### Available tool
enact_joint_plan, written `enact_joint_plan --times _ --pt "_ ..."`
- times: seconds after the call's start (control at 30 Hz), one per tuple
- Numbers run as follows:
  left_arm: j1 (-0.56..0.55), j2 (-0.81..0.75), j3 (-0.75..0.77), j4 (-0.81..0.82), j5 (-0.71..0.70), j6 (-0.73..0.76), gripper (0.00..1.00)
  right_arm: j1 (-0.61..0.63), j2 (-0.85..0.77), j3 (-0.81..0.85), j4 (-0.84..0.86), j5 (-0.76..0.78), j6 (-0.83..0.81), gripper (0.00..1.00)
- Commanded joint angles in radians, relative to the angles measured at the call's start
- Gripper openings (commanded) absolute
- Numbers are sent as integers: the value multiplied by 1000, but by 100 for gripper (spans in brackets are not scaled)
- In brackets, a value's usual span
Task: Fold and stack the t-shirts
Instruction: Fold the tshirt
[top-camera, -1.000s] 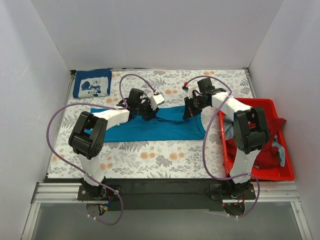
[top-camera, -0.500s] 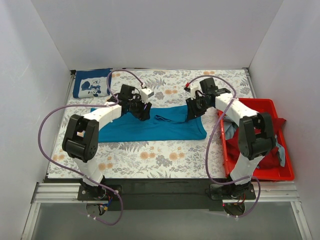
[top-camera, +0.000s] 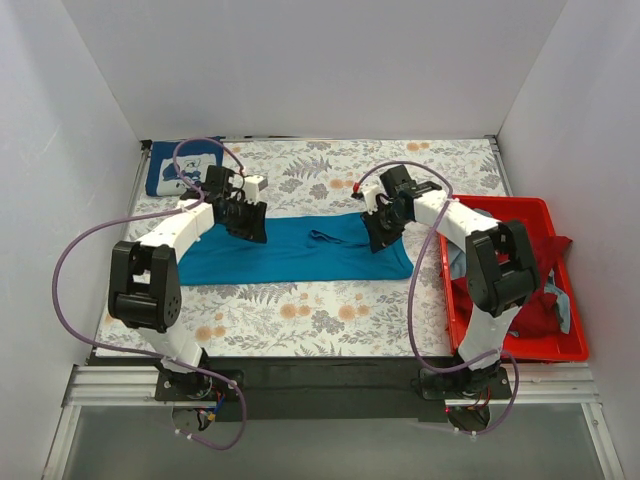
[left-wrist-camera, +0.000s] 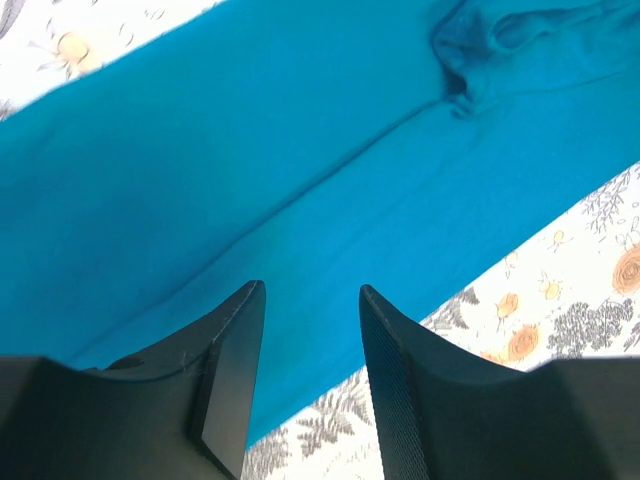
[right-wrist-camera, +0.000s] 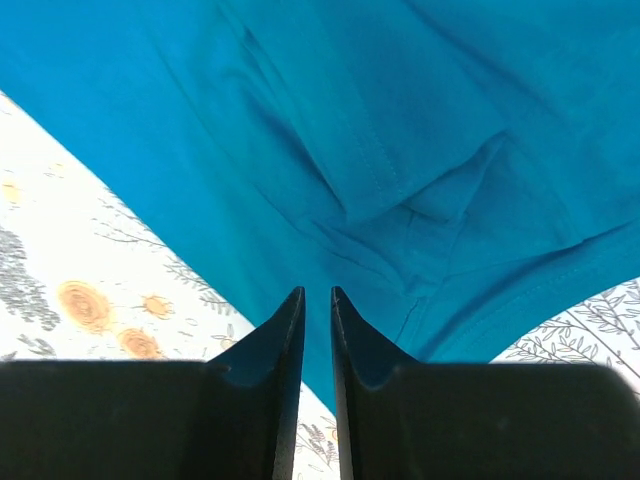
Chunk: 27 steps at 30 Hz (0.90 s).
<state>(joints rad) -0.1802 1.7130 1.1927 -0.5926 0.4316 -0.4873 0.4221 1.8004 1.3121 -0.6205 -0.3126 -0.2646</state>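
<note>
A teal-blue t-shirt (top-camera: 300, 255) lies folded into a long strip across the middle of the floral table. My left gripper (top-camera: 248, 225) hovers over its left part by the far edge, jaws open and empty; the left wrist view (left-wrist-camera: 310, 295) shows teal cloth (left-wrist-camera: 250, 150) below. My right gripper (top-camera: 372, 235) is over the shirt's right part near the collar wrinkle, jaws almost together with nothing between them (right-wrist-camera: 318, 295), above teal folds (right-wrist-camera: 400, 100). A folded navy t-shirt (top-camera: 170, 172) with a white print lies at the back left corner.
A red plastic bin (top-camera: 512, 205) stands at the right edge, holding a dark red shirt (top-camera: 535, 310) and pale blue-grey cloth (top-camera: 457, 262). The floral cloth (top-camera: 300, 320) covers the table. White walls close in the left, back and right. Purple cables loop from both arms.
My left gripper has moved left along the shirt's far edge, away from the middle. My right gripper has shifted slightly toward the front. The shirt's collar area is now uncovered.
</note>
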Motion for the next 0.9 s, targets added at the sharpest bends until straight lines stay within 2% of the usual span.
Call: enact_joint_plan --times 0.0,0.23,0.37,0.5,0.53,0.6,0.63,0.67,0.7,0.87 --pt "27 -75 -8 -67 -45 25 41 12 36 -7 -30 55 -38 22" --pt "96 -79 25 -115 2 81 40 -9 157 58 -4 178 -85 20" --pt "104 -121 4 -113 29 128 40 -23 281 192 13 272 -143 20" --pt "104 -142 -10 -119 10 197 40 -48 524 491 22 377 -214 19" --pt "104 -145 -8 -122 22 219 40 -54 568 654 25 400 -225 19" --pt "100 -151 -16 -125 48 280 37 -57 663 826 37 438 -242 19" --pt "96 -151 -22 -122 48 300 36 -57 680 951 50 441 -246 21" --pt "75 -150 -25 -119 36 315 35 -57 686 987 71 448 -248 21" --pt "59 -141 -31 -104 18 346 34 -57 660 998 99 446 -249 23" --pt "-16 -81 -47 -29 -97 372 32 -57 429 709 316 429 -269 31"
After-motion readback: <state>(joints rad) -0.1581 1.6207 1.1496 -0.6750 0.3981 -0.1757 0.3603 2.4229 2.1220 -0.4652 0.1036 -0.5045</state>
